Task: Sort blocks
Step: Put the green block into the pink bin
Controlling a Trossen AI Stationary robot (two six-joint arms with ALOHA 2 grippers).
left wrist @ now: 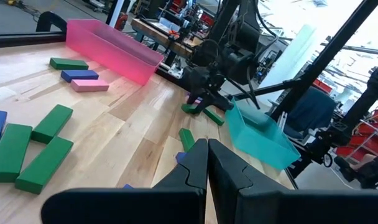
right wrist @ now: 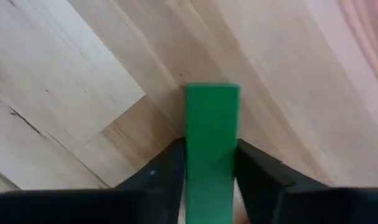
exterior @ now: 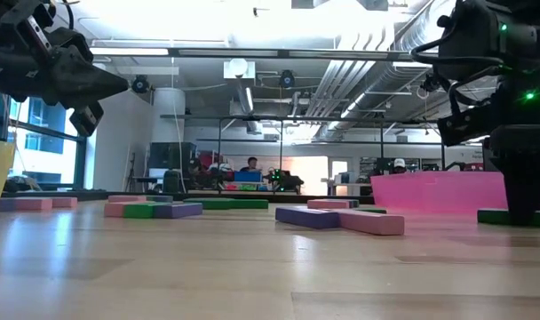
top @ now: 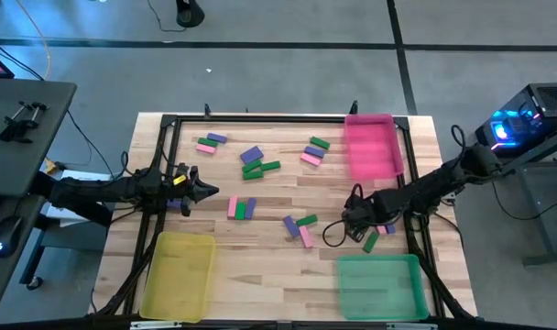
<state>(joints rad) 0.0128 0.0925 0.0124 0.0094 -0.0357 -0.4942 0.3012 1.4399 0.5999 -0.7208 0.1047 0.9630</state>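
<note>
On the left, the left tool [top: 205, 191] hovers over the wooden counter [top: 288, 197] with its two dark fingers clenched together on nothing, just beside a pink, green and purple trio of blocks [top: 241, 209]. Below it sits the translucent yellow tray [top: 178, 275], smooth-walled and shallow. The arm looks parked.

Across the middle, the small flat bars lie scattered on the pale planks in loose clusters: purple and green ones [top: 255, 161] toward the back, another group [top: 313, 151] near the pink tray [top: 370, 147], and a purple, green and pink knot [top: 299, 229] toward the front. All are matte rectangular slabs with crisp edges.

On the right, the right tool [top: 364, 231] is down at the counter, and its wrist view shows a green block [right wrist: 212, 146] lying between the two black fingers, its long axis running straight ahead, away from the wrist. The fingers sit at the block's long sides, apparently touching; whether the block is already gripped I cannot tell. The green tray [top: 381, 286] lies just in front of this tool, so this arm is the nearer one for a drop there.
</note>
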